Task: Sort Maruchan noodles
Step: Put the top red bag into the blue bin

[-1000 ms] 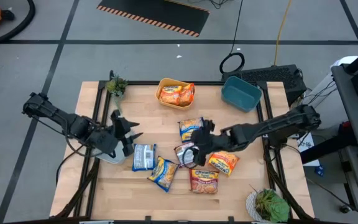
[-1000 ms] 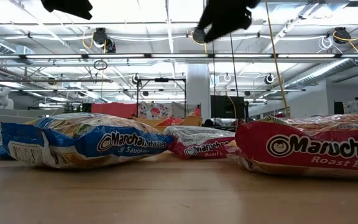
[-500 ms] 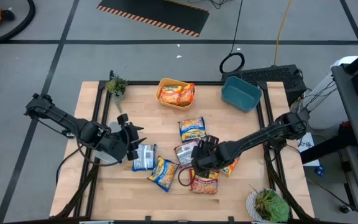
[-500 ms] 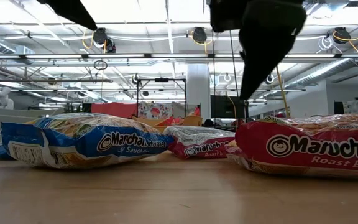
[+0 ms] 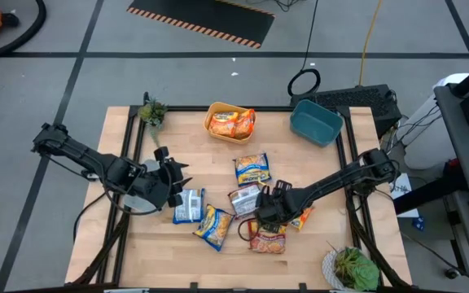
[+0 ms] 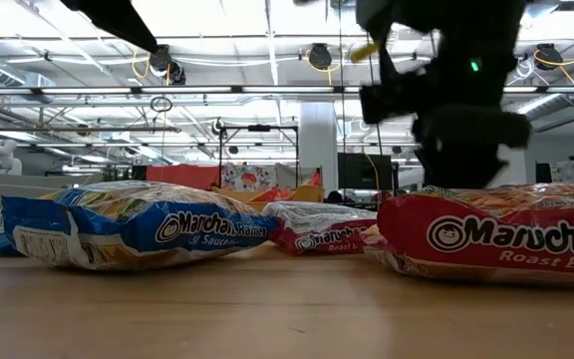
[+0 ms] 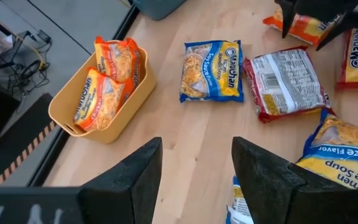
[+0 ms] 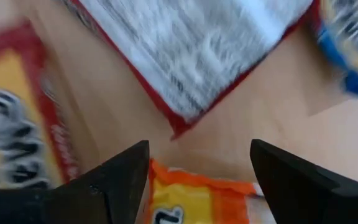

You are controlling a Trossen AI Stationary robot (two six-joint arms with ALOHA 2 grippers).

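Several Maruchan noodle packets lie flat mid-table: blue-yellow ones (image 5: 252, 169) (image 5: 214, 226), a silver-grey, red-edged one (image 5: 243, 198), a blue-white one (image 5: 189, 205), a red one (image 5: 269, 238) and an orange one (image 5: 302, 216). My right gripper (image 5: 269, 215) hangs open just above them, pointing steeply down. In the right wrist view its fingers stand either side of the orange packet's end (image 8: 197, 199). My left gripper (image 5: 173, 183) is open over bare wood, left of the blue-white packet (image 7: 236, 208).
At the far edge stand a yellow bin (image 5: 215, 110) holding orange packets (image 5: 233, 124) and a teal bin (image 5: 316, 120). Small plants sit at the far left (image 5: 153, 111) and near right (image 5: 352, 267) corners. A grey object (image 5: 139, 205) lies under my left arm.
My right gripper has sunk from well above the table down onto the cluster of packets, tipping to point more steeply down and shifting toward the near edge. My left gripper has edged slightly toward the blue-white packet. No packet has moved.
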